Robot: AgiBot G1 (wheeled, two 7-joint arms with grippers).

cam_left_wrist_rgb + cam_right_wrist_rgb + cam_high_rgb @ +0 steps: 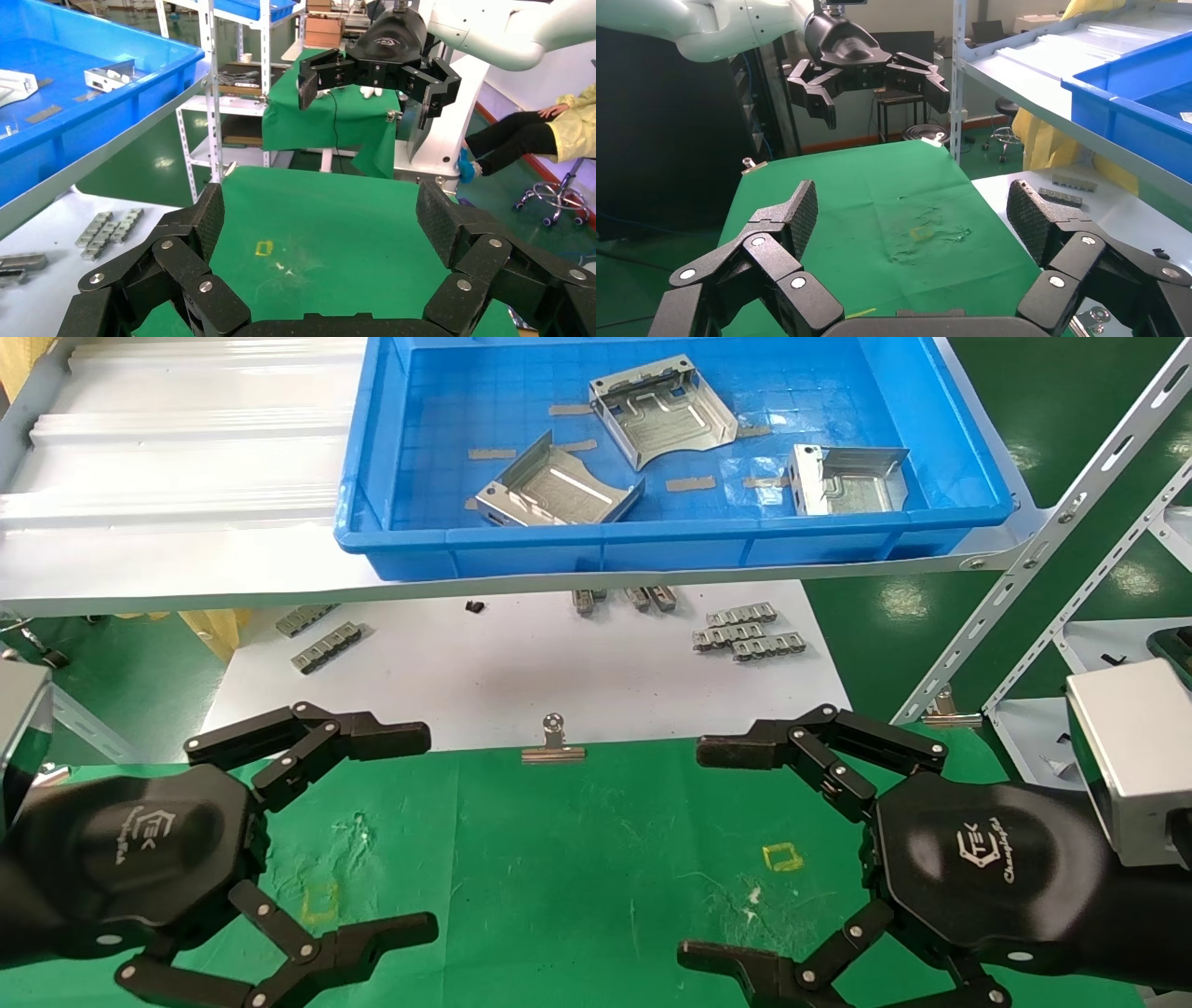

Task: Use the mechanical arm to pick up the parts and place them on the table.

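We see 3 parts lying loose in the blue bin (391, 537) at the upper centre of the head view: the first part (559, 486) at the bin's lower left, the second part (659, 410) near the top centre, the third part (849, 479) toward the right. We judge they sit there as stock waiting to be drawn, since the bin rests on a raised shelf (186, 477) above and beyond the work surface. None has reached the green table (577, 859), which fills the lower half of the frame; its 2 small yellow squares (782, 856) probably mark set-down spots.

Our left gripper (424, 831) hovers over the table at the lower left, fingers spread wide, holding and touching nothing. Our right gripper (698, 850) mirrors it at the lower right, equally splayed and empty. Both point toward the frame's centre, apart from each other and well short of the bin. We read this as a ready stance before any reach.

Small grey strips (745, 631) lie on the white board (521, 672) mid-frame, and a binder clip (554, 747) sits at its lower edge.
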